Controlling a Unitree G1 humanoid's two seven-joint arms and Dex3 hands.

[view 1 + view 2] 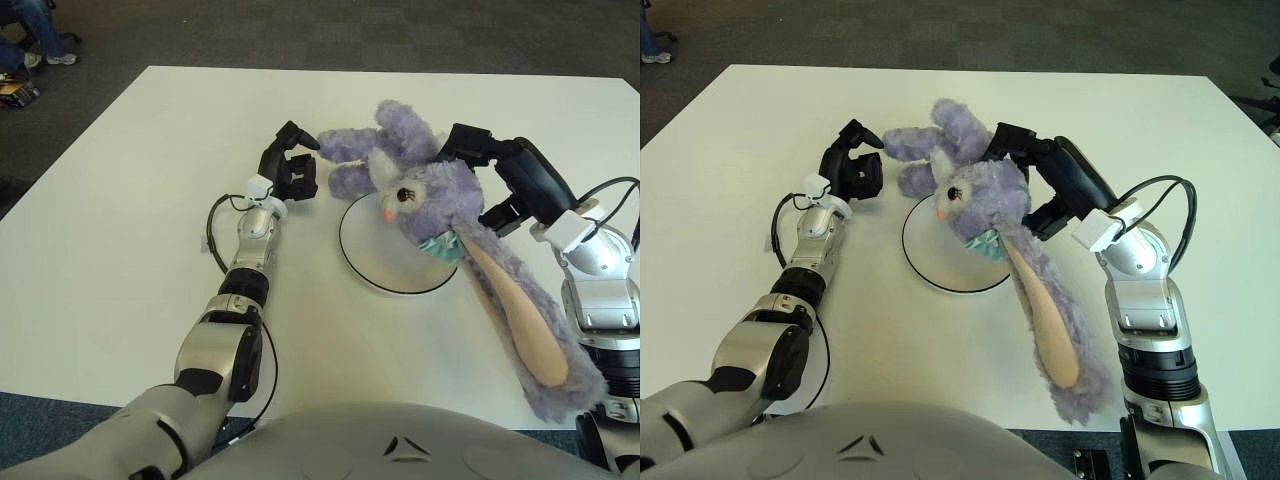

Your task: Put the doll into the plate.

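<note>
Right hand [1035, 180]: closed on doll [985, 195] | Doll: head over plate [940, 270] far rim, ear trailing past plate | Left hand [290, 170]: curled, holding nothing, left of plate | Bench [110, 230]: white

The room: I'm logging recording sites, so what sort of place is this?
Probably an office or lab: grey carpet tiles underfoot, a plain white table, and someone's legs by a chair at the far left.

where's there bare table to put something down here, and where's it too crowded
Bare table spreads left of the left arm, along the far edge behind the doll, and in front of the plate toward the robot's body. Crowded: the plate itself, where the right hand holds the doll over it and the left hand touches a doll limb.
</note>
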